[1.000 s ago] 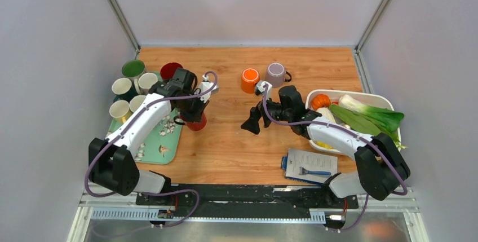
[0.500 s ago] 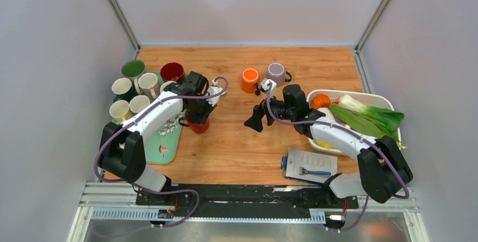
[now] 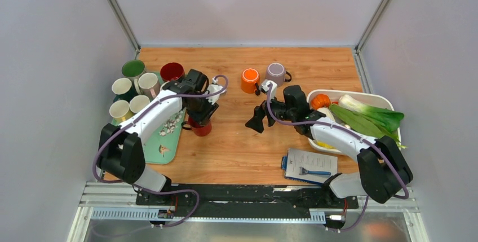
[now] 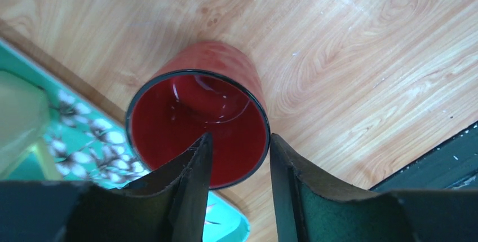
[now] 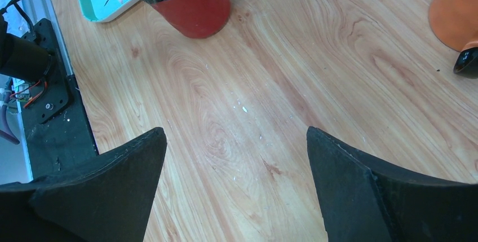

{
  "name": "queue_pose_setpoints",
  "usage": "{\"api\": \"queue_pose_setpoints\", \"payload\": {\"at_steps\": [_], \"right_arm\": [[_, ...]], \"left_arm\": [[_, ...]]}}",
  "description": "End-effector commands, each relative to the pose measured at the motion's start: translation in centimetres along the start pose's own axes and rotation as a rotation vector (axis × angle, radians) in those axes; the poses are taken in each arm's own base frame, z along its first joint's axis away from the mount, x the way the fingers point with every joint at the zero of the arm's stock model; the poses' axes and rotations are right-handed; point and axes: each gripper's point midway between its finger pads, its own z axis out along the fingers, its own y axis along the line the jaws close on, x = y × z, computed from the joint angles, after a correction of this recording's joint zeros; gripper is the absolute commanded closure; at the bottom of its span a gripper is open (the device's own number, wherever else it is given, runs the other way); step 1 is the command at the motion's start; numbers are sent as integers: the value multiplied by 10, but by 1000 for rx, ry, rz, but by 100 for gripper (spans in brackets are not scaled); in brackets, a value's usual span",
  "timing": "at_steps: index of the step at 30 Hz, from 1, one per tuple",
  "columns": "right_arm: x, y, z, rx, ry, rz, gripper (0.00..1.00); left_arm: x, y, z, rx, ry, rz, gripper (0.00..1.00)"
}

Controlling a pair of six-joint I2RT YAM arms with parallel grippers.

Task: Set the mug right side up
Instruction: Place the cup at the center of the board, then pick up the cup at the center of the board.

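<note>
A red mug [image 3: 201, 127] stands upright on the wood just right of the teal tray, its open mouth facing up [image 4: 197, 123]. My left gripper [image 3: 200, 117] hangs over it with jaws parted [image 4: 240, 137]: one finger sits inside the mouth, the other outside, and the rim is loose between them. The mug also shows at the top of the right wrist view [image 5: 194, 5]. An orange mug [image 3: 249, 80] and a grey-purple mug [image 3: 275, 74] stand upside down at the back. My right gripper [image 3: 258, 119] hovers open over bare wood [image 5: 235, 132], in front of the orange mug [image 5: 456, 11].
The teal tray [image 3: 167, 147] at the left carries several upright mugs and has a printed flower and bird pattern. A white bin [image 3: 372, 97] of vegetables stands at the right. A booklet [image 3: 309, 165] with a blue razor on it lies at the front right.
My left gripper carried the red mug slightly right, off the tray's edge, then opened and let go of its rim. The right gripper edged a little to the right.
</note>
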Motion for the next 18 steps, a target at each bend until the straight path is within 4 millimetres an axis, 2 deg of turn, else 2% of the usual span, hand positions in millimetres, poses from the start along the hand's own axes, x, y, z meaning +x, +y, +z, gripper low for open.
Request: {"api": "queue_pose_setpoints", "payload": {"at_steps": [1,4,7,11,18], "right_arm": [[-11,-3,-6,11,-34,-30,3],[-9,-5,-6,16,-32,-25,2],[-7,-5,-6,12,-27,-20,3],[-8,-5,-4,4,-29,-14,3],[-12,-4,-5,5,-35,-17,3]], "left_arm": [[-28,11,-55,-96,-111,129,49],[-22,18,-78,-168,-131,186,45],[-7,23,-85,-192,-145,207,43],[13,30,-81,-180,-110,269,40],[39,39,-61,-85,-24,363,40]]}}
